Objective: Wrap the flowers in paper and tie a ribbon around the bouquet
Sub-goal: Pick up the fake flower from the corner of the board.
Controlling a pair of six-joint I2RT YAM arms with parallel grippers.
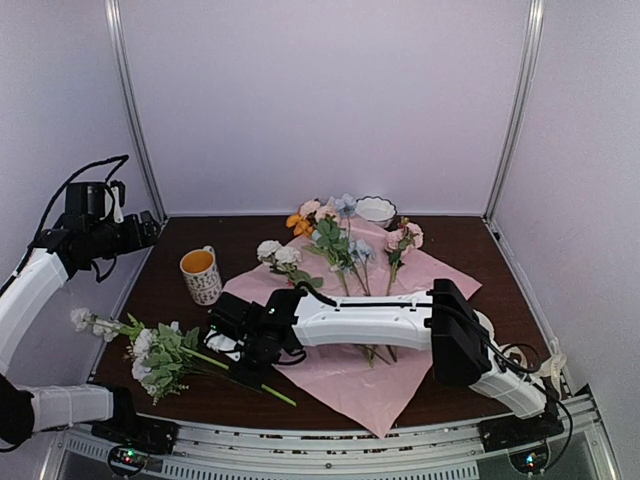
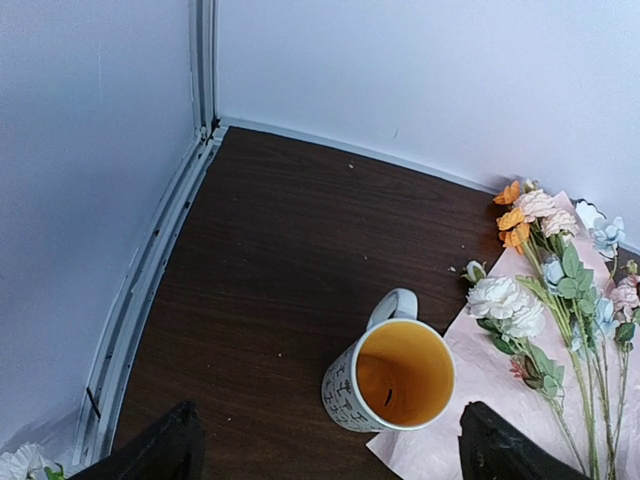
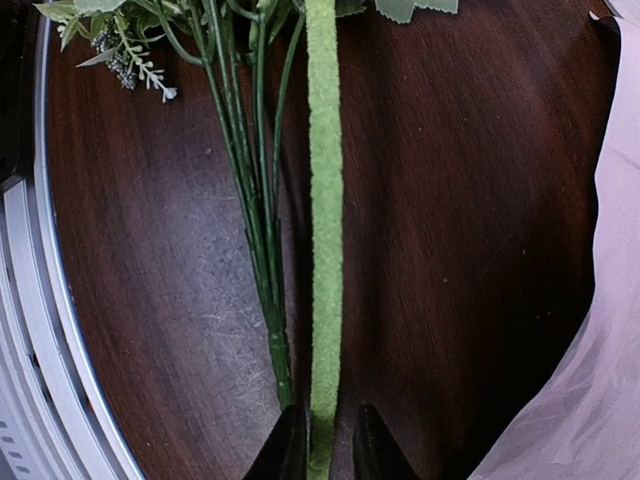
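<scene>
Flowers (image 3: 322,200), stem inside right gripper (image 3: 328,445), wrist view

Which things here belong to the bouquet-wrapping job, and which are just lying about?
Job in hand:
- flowers on the paper
- loose bunch, one stem between the right gripper's open fingers
- pink paper

Lying about:
- mug
- white bowl

Left arm: elbow bent, forearm raised high at the left side. Left gripper (image 1: 148,232): tilted downward, fingers (image 2: 160,450) spread wide. Right arm: stretched low across toward the left. Right gripper (image 3: 322,455): fingers (image 3: 290,450) part open around one thick stem of the flowers (image 3: 322,250).
</scene>
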